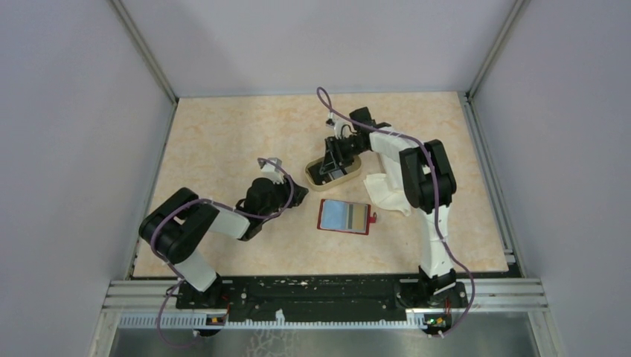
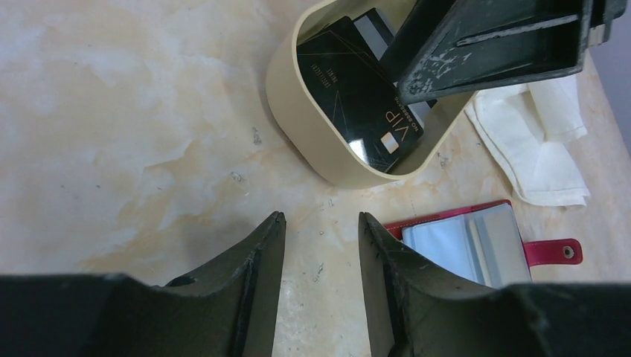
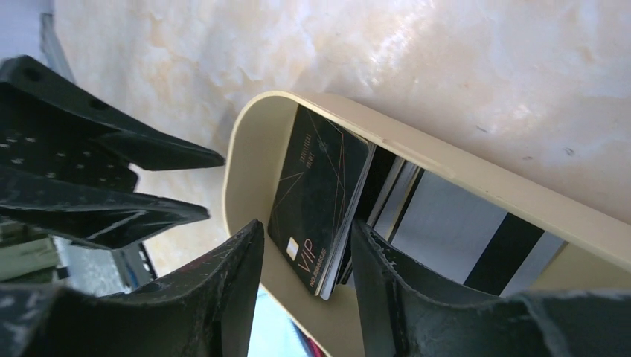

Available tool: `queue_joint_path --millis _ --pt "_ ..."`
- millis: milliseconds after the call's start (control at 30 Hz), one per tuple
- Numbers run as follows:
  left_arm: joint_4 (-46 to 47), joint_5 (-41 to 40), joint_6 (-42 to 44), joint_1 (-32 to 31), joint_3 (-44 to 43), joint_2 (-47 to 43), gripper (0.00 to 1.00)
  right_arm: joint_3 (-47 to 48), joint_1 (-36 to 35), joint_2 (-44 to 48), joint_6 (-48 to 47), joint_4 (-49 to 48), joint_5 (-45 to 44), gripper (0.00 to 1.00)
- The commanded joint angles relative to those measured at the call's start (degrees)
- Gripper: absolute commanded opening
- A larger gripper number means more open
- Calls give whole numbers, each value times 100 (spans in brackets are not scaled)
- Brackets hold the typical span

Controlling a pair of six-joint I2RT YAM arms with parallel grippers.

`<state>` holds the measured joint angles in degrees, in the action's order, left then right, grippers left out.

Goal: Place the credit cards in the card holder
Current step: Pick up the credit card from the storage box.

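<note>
While left gripper (image 2: 321,217) hangs open, right gripper (image 3: 306,225) straddles a card (image 3: 316,186) in the tray (image 3: 446,167); I cannot confirm its grip.

- beige marbled table (image 1: 223,134), kinda scuffed in spots
- tan oval tray (image 2: 298,111) sits on it, a bit right of the middle
- red card holder (image 1: 344,216) lies open flat, near the tray on the arms' side
- crumpled white cloth (image 1: 383,192) just right of both

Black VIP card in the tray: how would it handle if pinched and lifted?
Likely stiff and light: the black VIP card looks thin and flat. Its glossy face may slip. Resting on other cards in the tan tray, it could drag them.
</note>
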<state>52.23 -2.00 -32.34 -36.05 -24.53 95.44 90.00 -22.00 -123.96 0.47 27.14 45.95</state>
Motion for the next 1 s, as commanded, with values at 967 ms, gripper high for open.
queue_joint_path --millis 967 --pt "91 156 -99 63 10 99 46 -197 -240 -242 1192 -855 906 41"
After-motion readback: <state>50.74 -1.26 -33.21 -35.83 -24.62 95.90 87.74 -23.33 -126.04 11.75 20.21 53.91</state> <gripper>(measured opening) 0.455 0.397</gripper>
